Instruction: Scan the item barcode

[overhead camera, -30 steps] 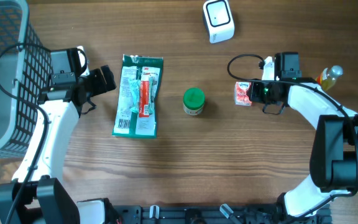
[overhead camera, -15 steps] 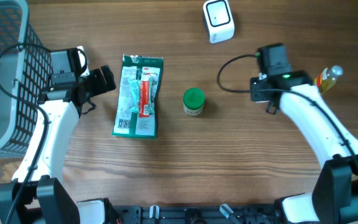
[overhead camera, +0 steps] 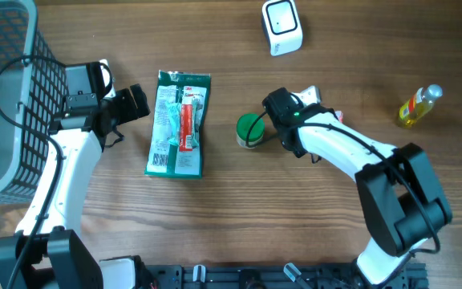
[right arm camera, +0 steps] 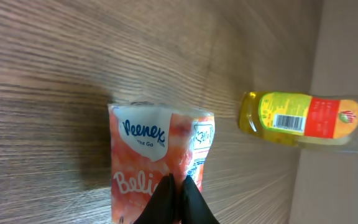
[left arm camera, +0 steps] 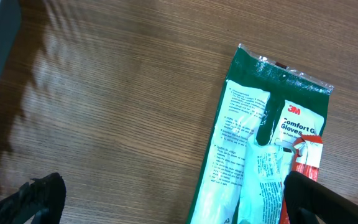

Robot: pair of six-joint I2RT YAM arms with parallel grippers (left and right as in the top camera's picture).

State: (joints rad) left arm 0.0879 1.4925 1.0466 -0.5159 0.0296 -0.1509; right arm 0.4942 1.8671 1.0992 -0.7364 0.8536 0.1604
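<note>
Orange-and-white Kleenex pack point(right arm camera: 157, 155) is pinched in the closed right gripper point(right arm camera: 179, 190), yellow bottle point(right arm camera: 297, 118) well off to its side. Left gripper point(overhead camera: 135, 104) hangs wide open, 3M gloves pack point(overhead camera: 179, 122) just ahead.

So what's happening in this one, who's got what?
The right gripper is shut on a Kleenex tissue pack, holding it near the green-lidded jar. The white scanner sits at the far edge of the table, and the pack is not at it yet. The left gripper hangs open beside the 3M gloves pack, holding nothing.
</note>
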